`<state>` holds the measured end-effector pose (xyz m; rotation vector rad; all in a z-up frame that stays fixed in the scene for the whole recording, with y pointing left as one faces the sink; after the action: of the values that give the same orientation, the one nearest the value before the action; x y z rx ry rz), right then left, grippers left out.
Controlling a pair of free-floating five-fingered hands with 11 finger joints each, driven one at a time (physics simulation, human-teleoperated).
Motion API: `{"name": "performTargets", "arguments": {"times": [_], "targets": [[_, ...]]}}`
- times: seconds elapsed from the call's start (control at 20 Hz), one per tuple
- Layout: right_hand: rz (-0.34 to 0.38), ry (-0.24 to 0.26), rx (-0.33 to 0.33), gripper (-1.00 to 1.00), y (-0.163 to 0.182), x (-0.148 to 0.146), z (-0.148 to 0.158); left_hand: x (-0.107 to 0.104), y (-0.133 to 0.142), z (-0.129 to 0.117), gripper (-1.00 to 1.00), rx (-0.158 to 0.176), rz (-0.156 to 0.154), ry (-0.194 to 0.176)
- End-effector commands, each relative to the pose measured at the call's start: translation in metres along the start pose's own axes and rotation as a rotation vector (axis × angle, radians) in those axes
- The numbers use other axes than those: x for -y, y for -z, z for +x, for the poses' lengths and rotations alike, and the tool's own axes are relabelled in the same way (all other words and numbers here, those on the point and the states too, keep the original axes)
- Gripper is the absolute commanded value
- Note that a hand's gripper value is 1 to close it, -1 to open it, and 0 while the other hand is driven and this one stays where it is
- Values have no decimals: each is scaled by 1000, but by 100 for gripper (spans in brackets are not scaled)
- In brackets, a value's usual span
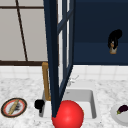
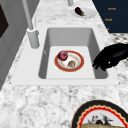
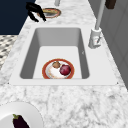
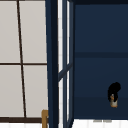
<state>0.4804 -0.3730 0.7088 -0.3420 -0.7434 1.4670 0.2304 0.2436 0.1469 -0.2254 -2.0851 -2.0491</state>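
- The right hand (image 1: 115,37) is hanging high in front of the dark blue cabinet (image 1: 100,30), its fingers curling down and clamping on a small tan bottle (image 1: 113,50) that is dangling under it; the upper view is showing the same hold (image 4: 114,91) on the bottle (image 4: 114,103).
- The left hand (image 1: 39,104) is hovering low at the left front edge of the sink (image 1: 93,105), with its fingers bending loosely downward, a little apart, and gripping nothing.
- In the left side view this hand (image 2: 112,56) is hanging over the sink's right rim (image 2: 107,77), its fingertips just above the edge, whether touching I cannot tell.
- A red-rimmed plate (image 2: 57,65) is lying on the sink floor, carrying a dark red round fruit (image 2: 63,55) and a brownish lump (image 2: 71,63) just beside it.
- On the marble desk (image 1: 20,87), a patterned plate (image 1: 5,110) is sitting to the left of the sink, bearing a long tan item (image 1: 13,107).
- A white plate (image 1: 115,117) with an eggplant (image 1: 123,109) is sitting to the right.
- A cabinet door (image 1: 53,50) is standing open above the sink, and a large red ball (image 1: 68,114) is showing at the front.
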Motion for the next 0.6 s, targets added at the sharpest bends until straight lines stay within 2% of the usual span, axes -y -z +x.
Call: {"name": "performTargets", "arguments": {"times": [0.0,0.55], "targets": [[-1,2,2,100,-24,-20,6,0,0,0,0,0,0,0],[-9,3,3,100,-51,-110,11,0,0,0,0,0,0,0]]}}
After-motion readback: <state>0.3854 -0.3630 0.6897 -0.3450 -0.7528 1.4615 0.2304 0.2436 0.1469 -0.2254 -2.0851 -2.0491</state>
